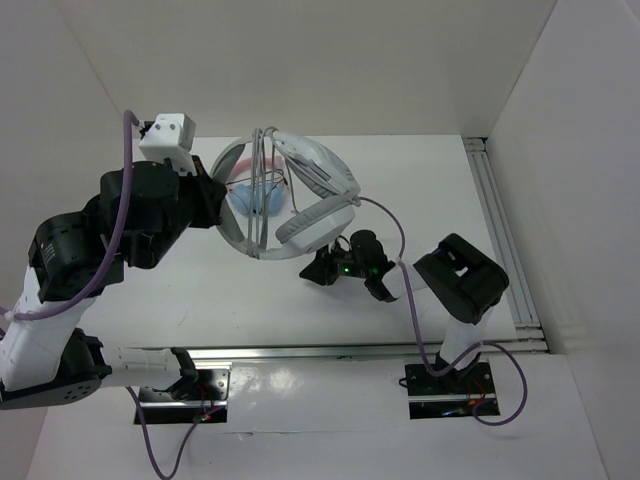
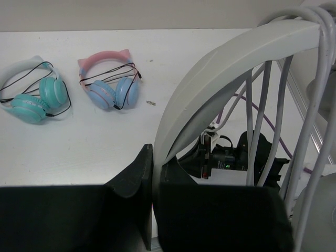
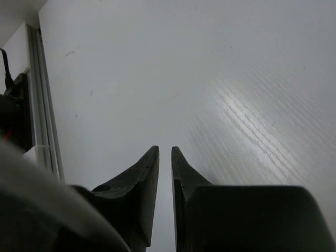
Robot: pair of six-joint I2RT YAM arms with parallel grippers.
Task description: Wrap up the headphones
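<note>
White-and-grey headphones (image 1: 322, 168), grey cable (image 1: 262, 200) looping the headband (image 2: 210, 79), are hanging clamped in the left tool (image 2: 156, 168). The right tool (image 3: 165, 155) is gaping narrowly, apparently empty.

The headphones (image 1: 325, 160) are hanging above the table (image 1: 440, 180), with the left gripper (image 2: 153, 165) at their left and the right gripper (image 3: 164, 151) nearer. Beneath, the cat-ear pair (image 2: 110, 89) is lying right of the other small pair (image 2: 39, 97).
</note>
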